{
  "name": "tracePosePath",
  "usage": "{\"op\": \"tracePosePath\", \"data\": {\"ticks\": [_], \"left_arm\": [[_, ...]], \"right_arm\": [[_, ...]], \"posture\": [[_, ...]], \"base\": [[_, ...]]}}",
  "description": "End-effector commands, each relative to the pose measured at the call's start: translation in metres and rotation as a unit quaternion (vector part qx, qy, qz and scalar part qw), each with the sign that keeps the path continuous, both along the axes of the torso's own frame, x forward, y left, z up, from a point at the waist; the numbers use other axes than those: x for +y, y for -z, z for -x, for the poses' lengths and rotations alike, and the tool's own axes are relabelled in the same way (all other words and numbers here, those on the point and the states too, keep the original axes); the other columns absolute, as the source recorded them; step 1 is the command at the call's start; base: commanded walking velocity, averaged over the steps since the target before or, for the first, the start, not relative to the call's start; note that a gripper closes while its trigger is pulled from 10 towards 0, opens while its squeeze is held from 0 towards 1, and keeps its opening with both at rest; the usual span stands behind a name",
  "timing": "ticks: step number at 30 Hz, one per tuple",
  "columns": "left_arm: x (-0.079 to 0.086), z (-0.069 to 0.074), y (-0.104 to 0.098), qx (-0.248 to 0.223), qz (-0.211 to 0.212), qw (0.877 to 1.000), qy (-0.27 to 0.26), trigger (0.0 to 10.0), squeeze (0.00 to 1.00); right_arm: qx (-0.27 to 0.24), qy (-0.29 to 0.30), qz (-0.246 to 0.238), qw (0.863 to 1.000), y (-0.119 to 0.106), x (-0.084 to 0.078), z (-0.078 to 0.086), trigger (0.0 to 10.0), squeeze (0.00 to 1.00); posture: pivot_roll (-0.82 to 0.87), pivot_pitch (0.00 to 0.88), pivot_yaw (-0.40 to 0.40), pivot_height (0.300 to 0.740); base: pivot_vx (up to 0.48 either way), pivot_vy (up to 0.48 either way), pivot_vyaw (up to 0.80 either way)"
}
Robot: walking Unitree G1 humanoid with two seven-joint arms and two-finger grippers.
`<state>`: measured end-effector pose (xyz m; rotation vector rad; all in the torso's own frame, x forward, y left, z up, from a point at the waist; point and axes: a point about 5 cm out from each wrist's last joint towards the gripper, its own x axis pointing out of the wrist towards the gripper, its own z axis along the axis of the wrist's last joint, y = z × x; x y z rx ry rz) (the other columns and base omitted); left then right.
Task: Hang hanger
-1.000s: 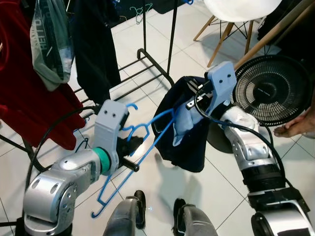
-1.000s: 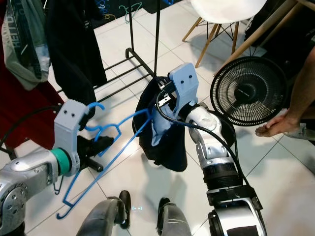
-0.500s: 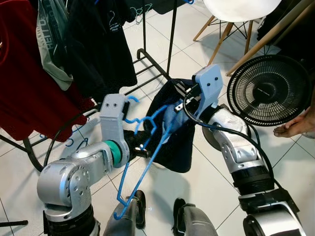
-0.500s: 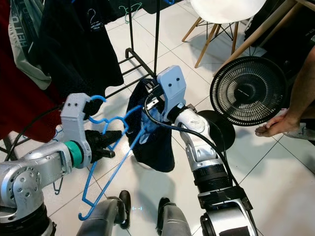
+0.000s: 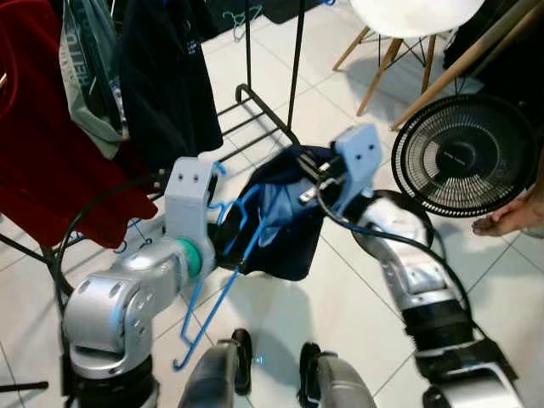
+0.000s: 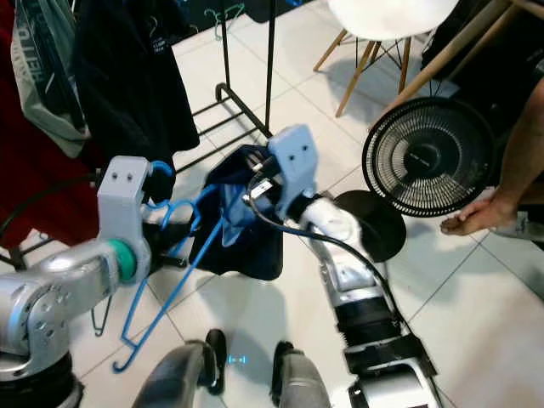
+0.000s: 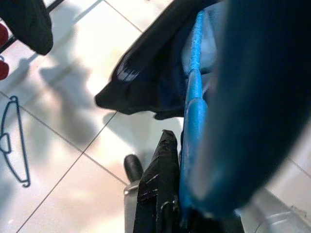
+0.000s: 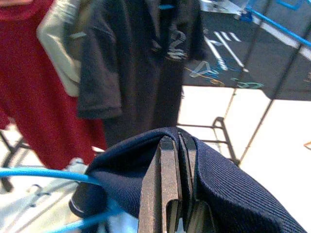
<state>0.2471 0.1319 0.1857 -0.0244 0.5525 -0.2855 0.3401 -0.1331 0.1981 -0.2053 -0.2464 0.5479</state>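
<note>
Resting in left claw [image 5: 223, 252], seemingly: hanger [image 5: 223, 280]

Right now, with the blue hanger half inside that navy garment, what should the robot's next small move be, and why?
Probably the left pincer should ease the blue hanger deeper into the navy garment. The right pincer pinches the garment's edge, holding it up, and only one hanger arm sits inside, so it is not yet ready for the clothes rack.
</note>
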Motion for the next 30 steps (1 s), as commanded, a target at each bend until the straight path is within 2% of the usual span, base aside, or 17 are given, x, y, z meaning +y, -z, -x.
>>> {"op": "tracePosePath", "data": {"ticks": [1, 4, 8, 14, 17, 21, 22, 23, 27, 30], "left_arm": [[0.001, 0.006, 0.000, 0.005, 0.001, 1.000, 0.008, 10.0, 0.00], [0.000, 0.005, -0.003, 0.000, 0.009, 1.000, 0.008, 10.0, 0.00], [-0.006, 0.001, -0.007, -0.011, 0.020, 1.000, 0.008, 10.0, 0.00], [-0.029, -0.004, -0.015, -0.025, 0.056, 0.998, 0.021, 10.0, 0.00], [-0.031, -0.004, -0.015, -0.026, 0.059, 0.998, 0.023, 10.0, 0.00], [-0.042, -0.008, -0.019, -0.030, 0.076, 0.996, 0.030, 10.0, 0.00], [-0.042, -0.008, -0.019, -0.030, 0.076, 0.996, 0.030, 10.0, 0.00], [-0.044, -0.009, -0.021, -0.032, 0.081, 0.996, 0.031, 10.0, 0.00], [-0.045, -0.009, -0.021, -0.033, 0.082, 0.996, 0.030, 10.0, 0.00], [-0.049, -0.013, -0.024, -0.037, 0.091, 0.995, 0.021, 10.0, 0.00]], "right_arm": [[-0.002, 0.019, 0.002, 1.000, 0.002, -0.010, 0.000, 10.0, 0.00], [-0.002, 0.024, 0.005, 1.000, 0.002, -0.014, 0.000, 10.0, 0.00], [-0.001, 0.018, 0.003, 1.000, 0.002, -0.009, 0.000, 10.0, 0.00], [0.002, -0.013, -0.018, 1.000, 0.003, 0.017, 0.003, 10.0, 0.00], [0.002, -0.018, -0.021, 1.000, 0.003, 0.020, 0.004, 10.0, 0.00], [0.008, -0.047, -0.058, 0.997, 0.001, 0.053, 0.011, 10.0, 0.00], [0.008, -0.047, -0.058, 0.997, 0.001, 0.053, 0.011, 10.0, 0.00], [0.013, -0.055, -0.068, 0.996, 0.002, 0.061, 0.014, 10.0, 0.00], [0.016, -0.056, -0.071, 0.996, 0.002, 0.063, 0.015, 10.0, 0.00], [0.037, -0.065, -0.105, 0.992, 0.006, 0.079, 0.024, 10.0, 0.00]], "posture": [[0.03, 0.204, 0.077, 0.740], [0.03, 0.204, 0.076, 0.740], [0.03, 0.201, 0.075, 0.740], [0.03, 0.200, 0.076, 0.740], [0.03, 0.200, 0.076, 0.740], [0.03, 0.197, 0.075, 0.740], [0.03, 0.197, 0.075, 0.740], [0.03, 0.198, 0.074, 0.740], [0.03, 0.198, 0.074, 0.740], [0.02, 0.201, 0.069, 0.740]], "base": [[0.000, 0.000, 0.00], [0.000, 0.000, 0.00], [0.000, 0.000, 0.00], [0.000, 0.000, 0.00], [0.000, 0.000, 0.00], [0.000, 0.000, 0.00], [0.000, 0.000, 0.00], [0.000, 0.000, 0.00], [0.000, 0.000, 0.00], [0.000, 0.000, 0.00]]}}
